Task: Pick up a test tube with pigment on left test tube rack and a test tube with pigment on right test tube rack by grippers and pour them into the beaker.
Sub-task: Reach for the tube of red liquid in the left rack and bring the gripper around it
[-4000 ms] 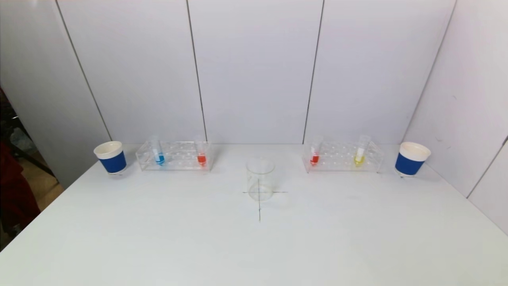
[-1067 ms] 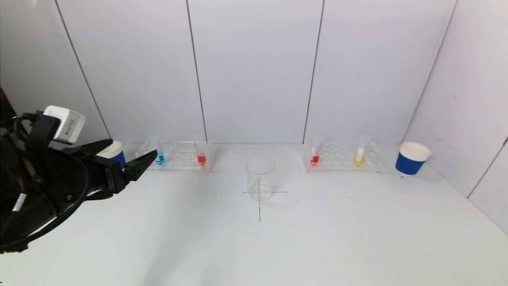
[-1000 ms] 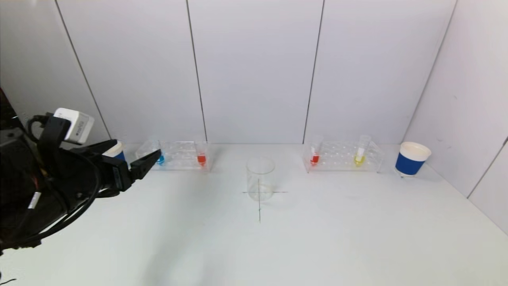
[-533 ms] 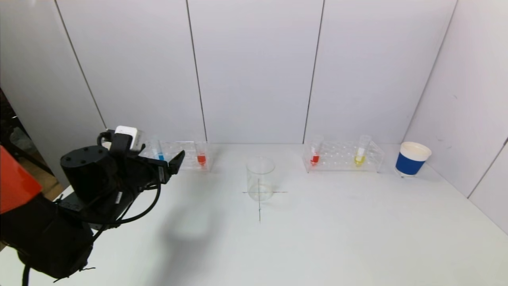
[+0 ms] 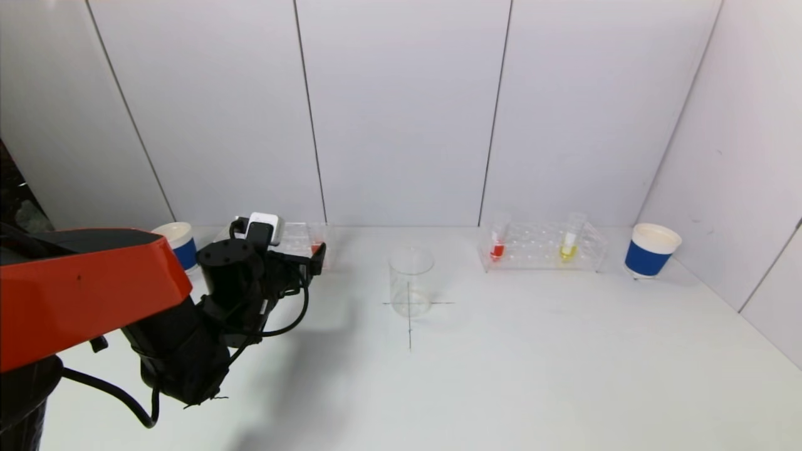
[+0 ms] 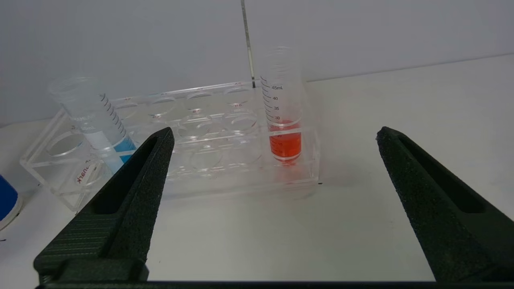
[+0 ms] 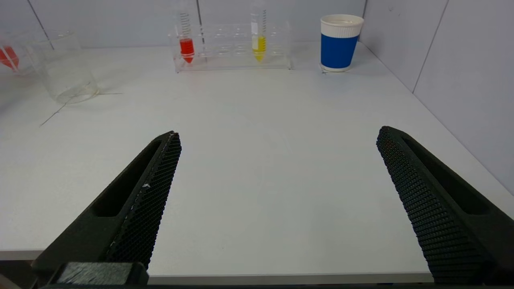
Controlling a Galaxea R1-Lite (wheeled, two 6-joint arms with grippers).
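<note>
- Left gripper hangs low over the table with its jaws spread wide and nothing between them, just short of the left test tube rack.
- To this gripper's left side, a blue-pigment tube leans in the rack's outer end, and a blue paper cup stands beyond that.
- Straight ahead of the gripper, between the lines of its two fingers, a red-pigment tube stands upright at the rack's inner end.
- Off to the gripper's right, well apart, the clear beaker sits on a drawn cross.
- Right gripper hovers at the table's near edge, jaws wide apart and holding nothing.
- Far ahead of it the right test tube rack carries a red tube and a yellow tube; another blue cup stands to their right.
</note>
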